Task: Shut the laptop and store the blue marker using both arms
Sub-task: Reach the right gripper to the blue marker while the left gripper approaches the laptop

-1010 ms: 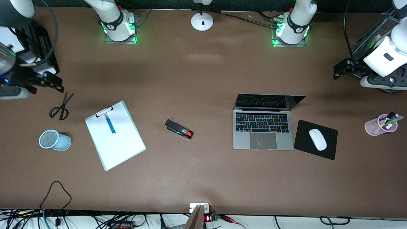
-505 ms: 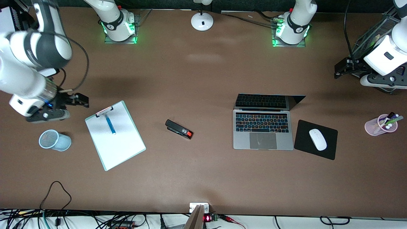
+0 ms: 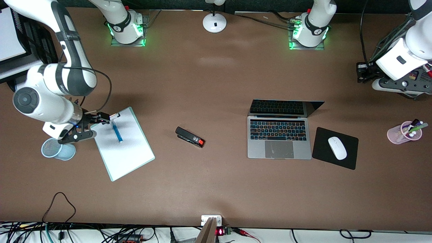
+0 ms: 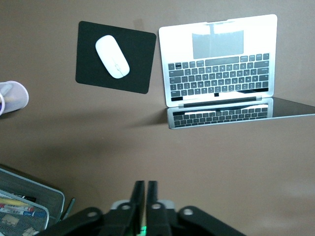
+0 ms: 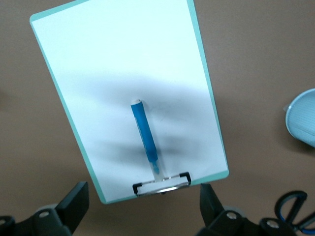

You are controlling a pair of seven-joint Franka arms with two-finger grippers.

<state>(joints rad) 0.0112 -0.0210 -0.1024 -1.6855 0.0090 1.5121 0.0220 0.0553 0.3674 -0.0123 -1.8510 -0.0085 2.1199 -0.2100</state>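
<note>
Clearly early days, judging by the front view: laptop (image 3: 279, 133) open on the table (image 3: 216, 189) toward the left arm's end, lid up, keys lit, black mouse pad (image 3: 324, 136) with white mouse (image 3: 337, 147) just beside. Blue marker (image 3: 116, 131) flat on the white clipboard (image 3: 131, 155) toward the right arm's end, untouched. Right pincer (image 3: 104, 117) over the clipboard's clip end, close to the marker but not on it. Pale-blue mesh cup (image 3: 58, 149) beside the clipboard, partly under the right arm, a likely home for the marker, though only a guess. Left pincer (image 3: 361, 71) up near the table's edge at its own end, well apart from the laptop.

Next, the left wrist view: left pincer (image 4: 145, 194) nearly shut, fingers still closing on nothing. Laptop (image 4: 219, 64) well off, screen up and hinged open. Mouse pad (image 4: 88, 59) alongside.

Lastly, the right wrist view: right pincer (image 5: 142, 201) spread wide, empty, straddling the clip end of the clipboard (image 5: 88, 64). Blue marker (image 5: 144, 132) lying free between and ahead of the fingers, white tip away from the clip.

So nothing done yet: lid not lowered, marker neither lifted nor stored. Right arm seemingly closest to a first step, a descent and pinch on the marker.
</note>
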